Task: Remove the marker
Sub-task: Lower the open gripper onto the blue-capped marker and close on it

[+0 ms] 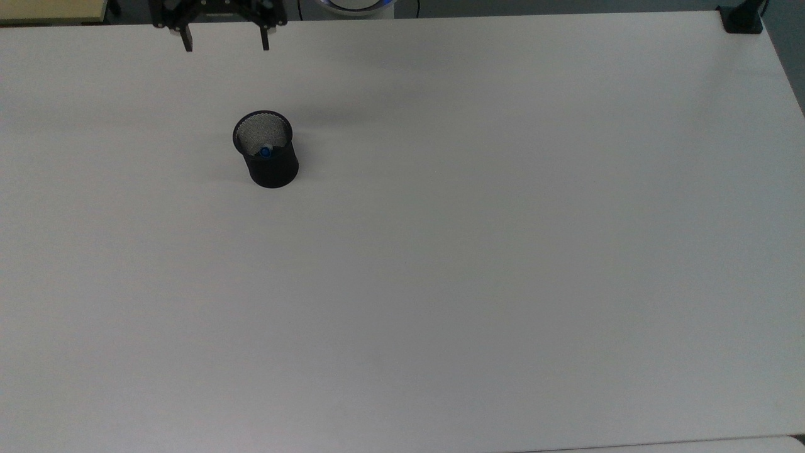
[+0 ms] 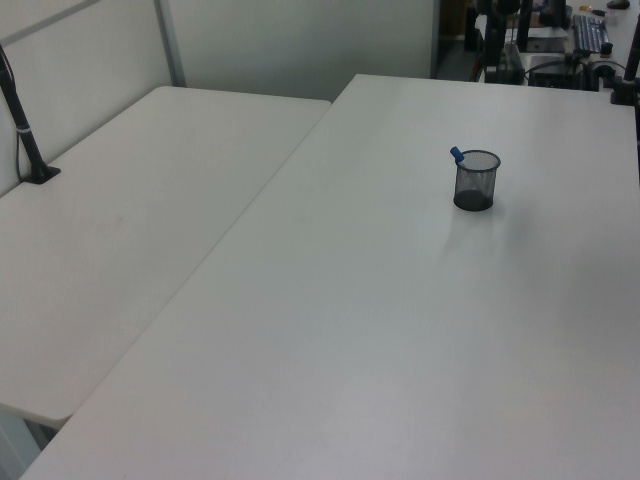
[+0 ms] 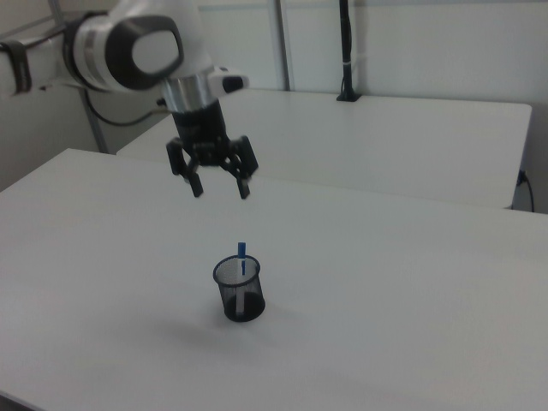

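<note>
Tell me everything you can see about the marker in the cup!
The marker is slim, with a white barrel and a blue top end. It stands almost upright inside the black mesh cup, leaning on the rim, its blue tip poking above it. Nothing else touches it; the open end effector hangs above, apart.

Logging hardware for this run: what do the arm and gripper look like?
The arm is a glossy white shell with rounded joints and a large dark grey disc cap on one joint. A silver-grey ring sits above the black wrist section. The gripper is black, with two slim black fingers. A dark cable hangs behind the arm.
</note>
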